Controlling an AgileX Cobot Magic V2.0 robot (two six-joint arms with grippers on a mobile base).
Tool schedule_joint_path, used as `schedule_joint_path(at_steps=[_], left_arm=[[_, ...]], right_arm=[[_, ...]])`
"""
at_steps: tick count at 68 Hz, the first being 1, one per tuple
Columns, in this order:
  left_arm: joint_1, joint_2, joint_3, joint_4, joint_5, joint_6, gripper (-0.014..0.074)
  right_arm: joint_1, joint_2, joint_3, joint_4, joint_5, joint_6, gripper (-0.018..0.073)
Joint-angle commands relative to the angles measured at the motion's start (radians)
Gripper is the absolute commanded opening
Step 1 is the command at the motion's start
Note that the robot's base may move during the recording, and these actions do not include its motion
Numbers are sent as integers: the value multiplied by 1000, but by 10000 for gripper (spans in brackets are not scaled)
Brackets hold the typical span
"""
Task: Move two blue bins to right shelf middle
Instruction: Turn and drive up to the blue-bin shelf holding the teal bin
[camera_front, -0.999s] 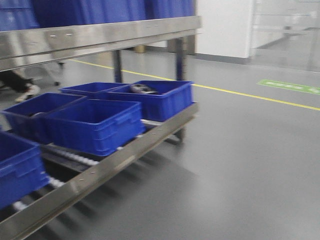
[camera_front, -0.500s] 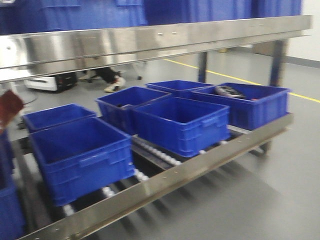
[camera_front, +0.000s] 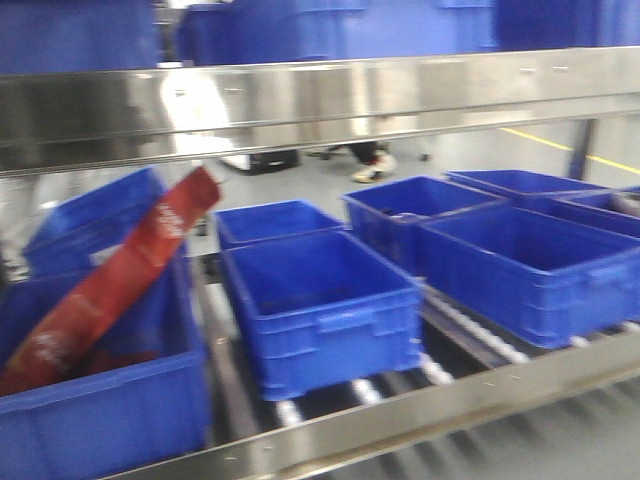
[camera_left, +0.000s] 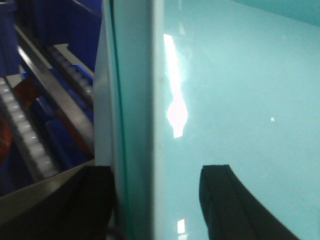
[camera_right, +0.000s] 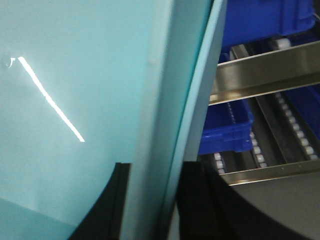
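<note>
A teal bin is being carried, I judge. The others sit on the roller shelf (camera_front: 450, 405) ahead of me, not in a gripper. The centre bin (camera_front: 320, 300) looks empty. The left bin (camera_front: 100, 420) holds a red packet (camera_front: 110, 285) leaning up over its wall. The right bin (camera_front: 530, 265) shows nothing inside. The left gripper (camera_left: 157, 170) and right gripper (camera_right: 155, 167) each hold a wall of the teal bin (camera_left: 240, 75). Both moves are left to do.

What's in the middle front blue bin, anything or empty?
Empty: the middle front blue bin shows only bare blue floor inside, unlike the left bin holding a red package.
</note>
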Motion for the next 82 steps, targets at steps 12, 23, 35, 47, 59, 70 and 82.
schedule_joint_path(at_steps=[12, 23, 35, 47, 59, 70, 82], left_arm=[[6, -20, -14, 19, -71, 35, -111], [6, -20, -14, 19, -71, 35, -111], [6, -20, -14, 19, -71, 35, -111], [6, -20, -14, 19, -71, 35, -111], [6, -20, -14, 19, -71, 35, -111], [6, -20, -14, 19, -71, 35, -111], [6, -20, -14, 19, -71, 35, -111]], right_arm=[[-11, -17, -18, -20, -73, -32, -154], [-11, -17, -18, -20, -73, -32, -154], [-11, -17, -18, -20, -73, -32, -154], [-11, -17, -18, -20, -73, -32, -154], [-11, -17, -18, -20, -73, -32, -154], [-11, -17, -18, -20, -73, -32, -154], [-11, -17, -18, -20, -73, -32, -154]])
